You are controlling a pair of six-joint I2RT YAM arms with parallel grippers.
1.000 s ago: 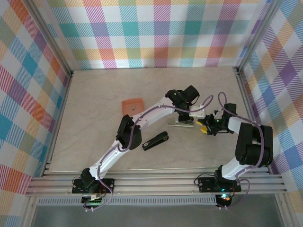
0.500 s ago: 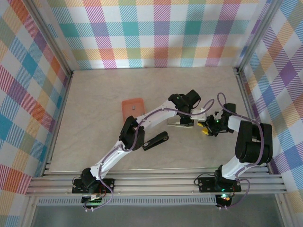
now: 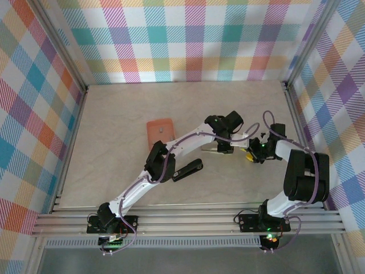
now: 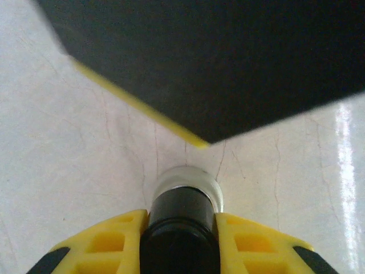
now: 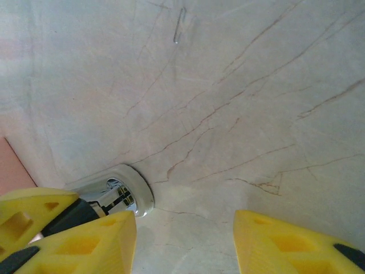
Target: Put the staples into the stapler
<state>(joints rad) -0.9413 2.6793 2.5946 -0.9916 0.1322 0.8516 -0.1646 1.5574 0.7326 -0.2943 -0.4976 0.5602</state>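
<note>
The stapler (image 3: 215, 149), silver with a black body, lies on the table just right of centre. My left gripper (image 3: 223, 144) is shut on it. In the left wrist view the yellow fingers (image 4: 108, 242) clamp the stapler's black body (image 4: 182, 217), whose silver end points away. My right gripper (image 3: 251, 154) stands open right beside the stapler's right end. In the right wrist view nothing lies between its fingers (image 5: 285, 242), and the stapler's chrome end (image 5: 122, 194) sits by its left finger. A thin grey strip of staples (image 5: 179, 25) lies on the bare table beyond.
A salmon-orange tray (image 3: 159, 128) sits left of the stapler with a small grey speck on it; its edge (image 5: 11, 165) shows at the left of the right wrist view. A black elongated piece (image 3: 187, 170) lies nearer the arms. Metal rails and checked walls surround the table.
The left gripper and the stapler have moved slightly down. The right gripper has followed toward the stapler's end, and its jaws have stayed as they were.
</note>
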